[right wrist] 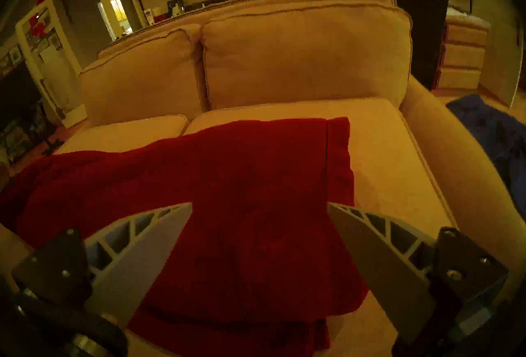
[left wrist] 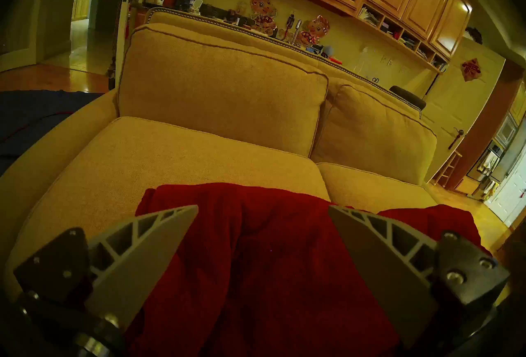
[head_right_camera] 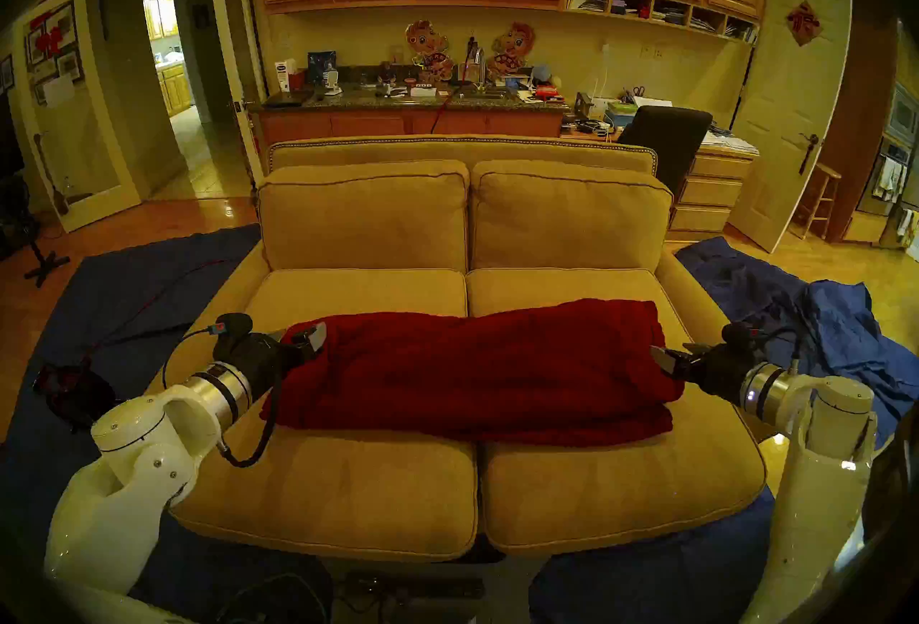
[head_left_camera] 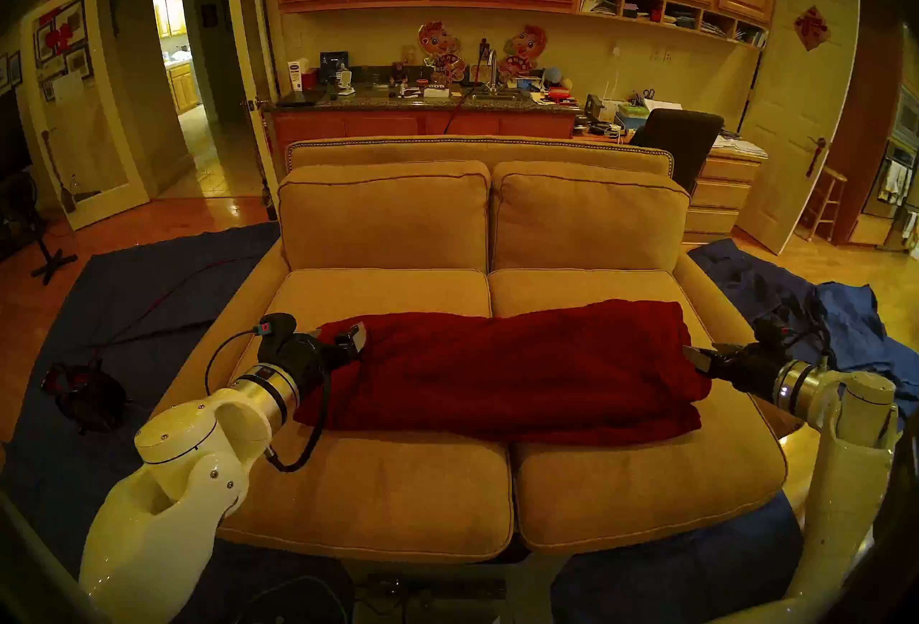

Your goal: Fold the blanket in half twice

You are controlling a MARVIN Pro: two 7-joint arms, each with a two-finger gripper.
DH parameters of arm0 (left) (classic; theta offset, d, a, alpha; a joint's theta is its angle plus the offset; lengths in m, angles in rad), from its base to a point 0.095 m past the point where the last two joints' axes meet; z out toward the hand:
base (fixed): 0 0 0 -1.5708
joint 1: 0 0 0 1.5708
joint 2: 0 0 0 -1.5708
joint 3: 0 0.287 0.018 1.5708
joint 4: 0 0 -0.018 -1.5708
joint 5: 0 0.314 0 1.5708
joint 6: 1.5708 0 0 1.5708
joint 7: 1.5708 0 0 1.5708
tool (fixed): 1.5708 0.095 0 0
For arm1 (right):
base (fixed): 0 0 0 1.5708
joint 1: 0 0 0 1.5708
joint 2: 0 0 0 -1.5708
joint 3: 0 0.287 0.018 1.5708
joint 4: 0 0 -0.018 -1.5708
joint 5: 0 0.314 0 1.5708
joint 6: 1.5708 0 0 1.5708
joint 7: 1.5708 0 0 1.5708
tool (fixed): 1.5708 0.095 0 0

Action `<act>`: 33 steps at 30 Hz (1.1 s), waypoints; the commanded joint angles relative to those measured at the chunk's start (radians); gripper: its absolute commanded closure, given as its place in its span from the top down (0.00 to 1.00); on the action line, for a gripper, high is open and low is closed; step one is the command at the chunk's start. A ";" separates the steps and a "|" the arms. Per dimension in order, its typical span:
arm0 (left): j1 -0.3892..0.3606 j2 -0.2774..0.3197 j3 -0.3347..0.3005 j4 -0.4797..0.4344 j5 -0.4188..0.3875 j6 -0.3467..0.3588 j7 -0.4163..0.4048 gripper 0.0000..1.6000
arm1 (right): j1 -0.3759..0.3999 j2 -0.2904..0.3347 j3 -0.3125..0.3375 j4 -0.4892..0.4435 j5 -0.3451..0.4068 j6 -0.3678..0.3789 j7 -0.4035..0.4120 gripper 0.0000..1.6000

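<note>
1. The blanket [head_left_camera: 502,369] lies as a long maroon band across both seat cushions of the sofa [head_left_camera: 398,498], layers stacked along its near edge. To my eye one fold is done and the second is still to come.
2. Left gripper [head_left_camera: 343,339] sits over the band's left end, fingers [left wrist: 159,248] spread wide with cloth beneath them and nothing pinched. Risk: closing from here could catch only the top layer, and the fold peels apart.
3. Right gripper [head_left_camera: 696,357] hovers at the right end, fingers [right wrist: 378,256] wide apart as well, holding nothing. The layered hem [right wrist: 284,328] sits just below; a shallow bite could miss the lower layers.
4. Plush, thick fabric looks likely to slip from smooth fingers mid-lift, dropping one end early.
5. If one side lifts ahead of the other, the band skews and edges land misaligned.
6. The seam between the cushions [head_left_camera: 500,449] runs under the middle; dragging could snag or bunch cloth there.
7. The right end lies near the sofa arm, so a wide swing could brush it.
</note>
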 commanded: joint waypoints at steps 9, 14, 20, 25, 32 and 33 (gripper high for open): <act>-0.002 0.001 -0.003 -0.007 -0.002 0.002 -0.003 1.00 | 0.063 0.058 -0.011 0.127 -0.039 -0.035 -0.054 1.00; -0.002 0.001 -0.003 -0.007 -0.002 0.003 -0.004 1.00 | 0.049 0.078 -0.027 0.164 -0.044 -0.016 -0.025 1.00; -0.002 0.001 -0.003 -0.007 -0.002 0.003 -0.004 1.00 | 0.061 0.084 -0.040 0.207 -0.041 0.003 -0.002 1.00; -0.002 0.000 -0.003 -0.007 -0.001 0.003 -0.004 1.00 | 0.076 0.079 -0.044 0.237 -0.058 -0.009 -0.033 1.00; -0.002 0.000 -0.003 -0.007 -0.001 0.003 -0.005 1.00 | 0.079 0.086 -0.042 0.265 -0.066 -0.023 -0.042 1.00; -0.002 -0.001 -0.003 -0.007 -0.001 0.004 -0.005 1.00 | 0.078 0.085 -0.044 0.267 -0.067 -0.024 -0.043 1.00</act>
